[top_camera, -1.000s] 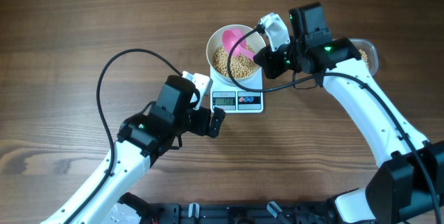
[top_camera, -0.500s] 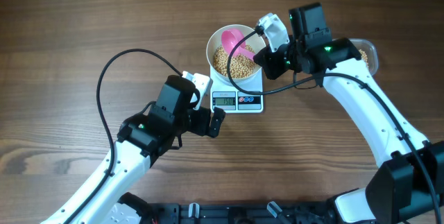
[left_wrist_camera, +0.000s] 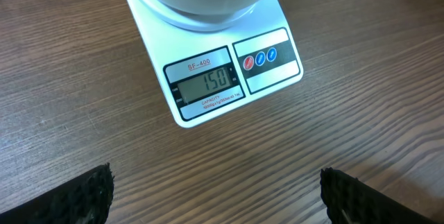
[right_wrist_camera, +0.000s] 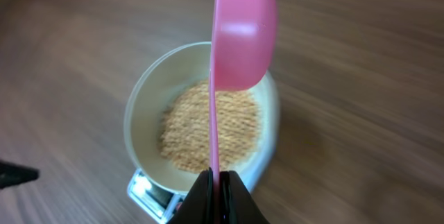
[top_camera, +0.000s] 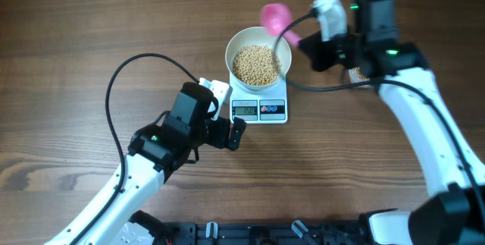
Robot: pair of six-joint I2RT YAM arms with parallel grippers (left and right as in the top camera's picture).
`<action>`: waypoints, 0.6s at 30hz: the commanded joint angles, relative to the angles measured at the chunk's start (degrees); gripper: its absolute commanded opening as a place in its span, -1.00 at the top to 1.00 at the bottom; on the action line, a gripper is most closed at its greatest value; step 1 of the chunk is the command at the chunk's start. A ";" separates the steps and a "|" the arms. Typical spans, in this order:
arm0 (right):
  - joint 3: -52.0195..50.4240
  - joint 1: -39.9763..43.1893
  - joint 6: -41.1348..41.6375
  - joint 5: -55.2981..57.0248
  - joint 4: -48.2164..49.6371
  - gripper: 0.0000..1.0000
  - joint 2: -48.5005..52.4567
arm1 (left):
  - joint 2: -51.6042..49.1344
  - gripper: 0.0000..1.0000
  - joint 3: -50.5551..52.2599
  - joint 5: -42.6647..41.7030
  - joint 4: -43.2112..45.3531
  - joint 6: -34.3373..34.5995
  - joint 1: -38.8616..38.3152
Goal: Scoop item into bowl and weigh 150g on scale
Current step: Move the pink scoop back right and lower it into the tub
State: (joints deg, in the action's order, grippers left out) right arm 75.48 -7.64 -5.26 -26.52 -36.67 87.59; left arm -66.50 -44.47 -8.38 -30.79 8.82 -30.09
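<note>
Left wrist view: bowl (left_wrist_camera: 208, 5) cut off at upper edge, fingers (left_wrist_camera: 66, 197) at lower corners; right wrist view: beans (right_wrist_camera: 201, 130) and scale (right_wrist_camera: 147, 192) at lower left blurred.

**Pink scoop over a wooden table**

A brown wooden table (top_camera: 76, 17) fills every view, its dark grain running from side to side under the overhead camera. The left wrist camera shows the grain sharply across the table's bare surface (left_wrist_camera: 361, 134); the right wrist camera shows the wood (right_wrist_camera: 361, 127) only as a soft blur.

A pink scoop (top_camera: 274, 14) appears toward the far side of the table, smeared in the overhead picture. From the right wrist the scoop (right_wrist_camera: 243, 30) stands on edge: its handle is a thin upright pink line, and its rounded cup bulges to the right, smooth back showing. Its hollow side is hidden.
</note>
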 commanded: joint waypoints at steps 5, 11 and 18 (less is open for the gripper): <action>0.79 11.65 2.71 2.56 -12.81 0.91 -6.23 | -0.33 -1.00 -1.18 0.33 0.11 -0.70 -0.35; 0.79 16.22 2.73 6.38 -23.67 0.91 -6.40 | -0.31 -1.00 -1.18 0.33 0.11 -0.70 -0.35; 0.79 16.72 2.97 14.51 -25.33 0.91 -6.40 | -0.33 -1.00 -1.18 0.33 0.11 -0.70 -0.35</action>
State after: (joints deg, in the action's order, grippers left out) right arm 75.48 8.91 -2.79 -17.78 -62.15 82.11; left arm -66.50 -44.47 -8.38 -30.79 8.82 -30.09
